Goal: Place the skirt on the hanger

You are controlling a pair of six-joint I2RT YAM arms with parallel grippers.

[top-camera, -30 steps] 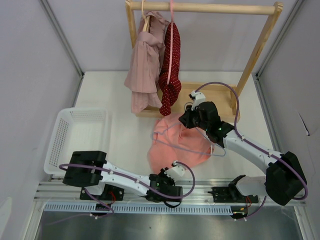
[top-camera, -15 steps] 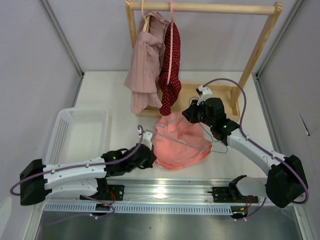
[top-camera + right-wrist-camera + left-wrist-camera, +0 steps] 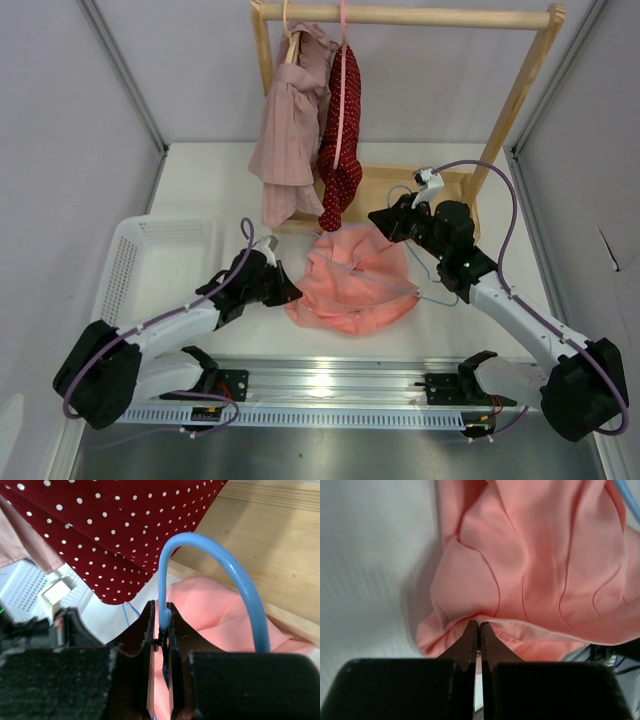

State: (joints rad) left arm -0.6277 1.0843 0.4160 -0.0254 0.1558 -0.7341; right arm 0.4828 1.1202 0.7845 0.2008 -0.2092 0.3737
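Table (image 3: 210, 185): white, walled in grey. You have a wooden rack (image 3: 400, 15) along its far side and a white basket (image 3: 125, 262) at its left.
Rack load: a striped garment (image 3: 290, 130) and a dotted garment (image 3: 343, 130) hang side by side at the rack's left end.
Skirt (image 3: 355, 290): coral cloth, bunched in a loose heap on the table, just in front of the rack's base and between your two arms.
Hanger (image 3: 195, 536): light blue. Its thin frame lies across the skirt, and its hook arches up at the skirt's far right edge, to the right of the dotted garment's hem.
Left gripper (image 3: 479, 625): reaches in low from the basket side. The fingers are pressed together with the skirt's near-left edge pinched at their tips, and the rest of the skirt spreads away beyond them.
Right gripper (image 3: 160, 611): clamped on the end of the hanger hook, at the far right of the skirt. The skirt lies below and just past its fingertips.
Spacing: your grippers sit at opposite sides of the skirt, well apart.
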